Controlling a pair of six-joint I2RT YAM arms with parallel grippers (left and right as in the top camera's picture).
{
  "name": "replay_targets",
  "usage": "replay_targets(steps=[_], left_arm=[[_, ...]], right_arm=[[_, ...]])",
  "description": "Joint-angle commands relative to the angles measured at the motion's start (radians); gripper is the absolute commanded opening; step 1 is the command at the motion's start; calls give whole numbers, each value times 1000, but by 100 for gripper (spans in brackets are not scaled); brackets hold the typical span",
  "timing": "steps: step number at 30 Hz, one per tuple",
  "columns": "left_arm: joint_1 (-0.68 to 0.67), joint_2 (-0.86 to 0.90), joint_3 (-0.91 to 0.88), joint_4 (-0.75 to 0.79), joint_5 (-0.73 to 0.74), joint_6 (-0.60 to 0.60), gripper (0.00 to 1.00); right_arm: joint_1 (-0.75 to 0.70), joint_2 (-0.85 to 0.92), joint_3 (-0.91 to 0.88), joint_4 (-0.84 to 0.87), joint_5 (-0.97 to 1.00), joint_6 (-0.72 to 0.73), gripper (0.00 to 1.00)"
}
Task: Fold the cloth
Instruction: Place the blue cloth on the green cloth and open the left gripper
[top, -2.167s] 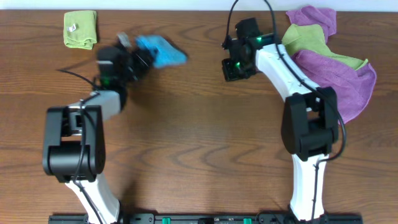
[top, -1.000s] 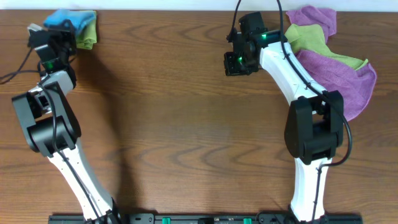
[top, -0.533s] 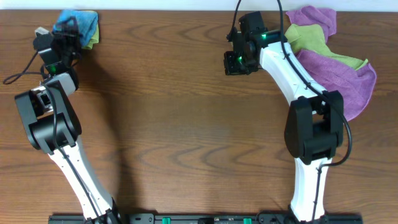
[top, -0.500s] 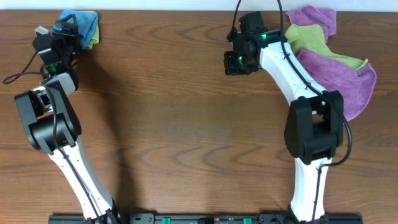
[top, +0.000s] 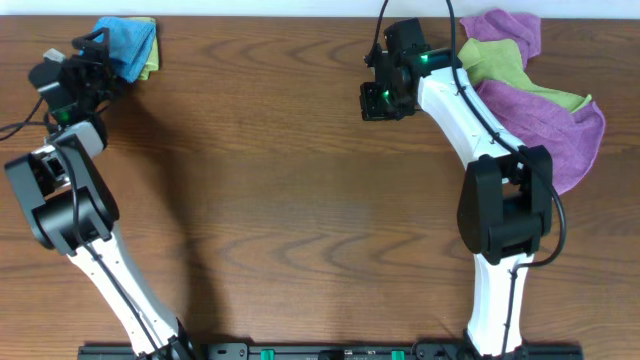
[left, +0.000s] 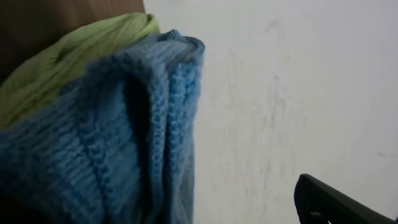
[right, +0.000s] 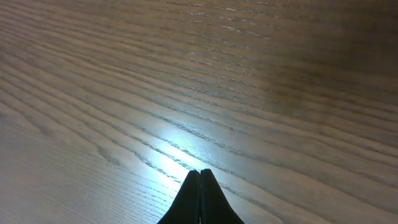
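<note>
The cloth (top: 127, 36) lies folded at the far-left corner of the table (top: 300, 200).
The left gripper (top: 92, 52), fingers spread, is just beside it. The cloth rests on a lime-green cloth (top: 150, 66). The right gripper (right: 200, 186), fingers pressed together, is over the wood.

The table (top: 300, 200) is showing dark brown wood grain in long wavy streaks. At the table's far left corner, the cloth (top: 125, 38) is showing bright sky blue with a ribbed, looped weave, lying over a lime-green cloth (top: 150, 65). At the table's far right corner, purple cloths (top: 570, 140) are mingling with a yellow-green cloth (top: 500, 65).
</note>
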Motion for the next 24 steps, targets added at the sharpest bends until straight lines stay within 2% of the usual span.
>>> replay_targets(steps=[1, 8, 14, 19, 24], left_arm=[[19, -93, 23, -60, 45, 3, 96], [39, -224, 23, -286, 79, 63, 95], [70, -365, 23, -552, 69, 135, 95], [78, -443, 23, -612, 147, 208, 95], [72, -552, 23, -778, 192, 410, 96]], right_arm=[[6, -22, 19, 0, -21, 18, 1], [16, -22, 19, 4, -24, 18, 1], [17, -23, 19, 4, -65, 18, 1], [17, -24, 19, 5, -103, 17, 1], [17, -57, 19, 3, -125, -18, 1]])
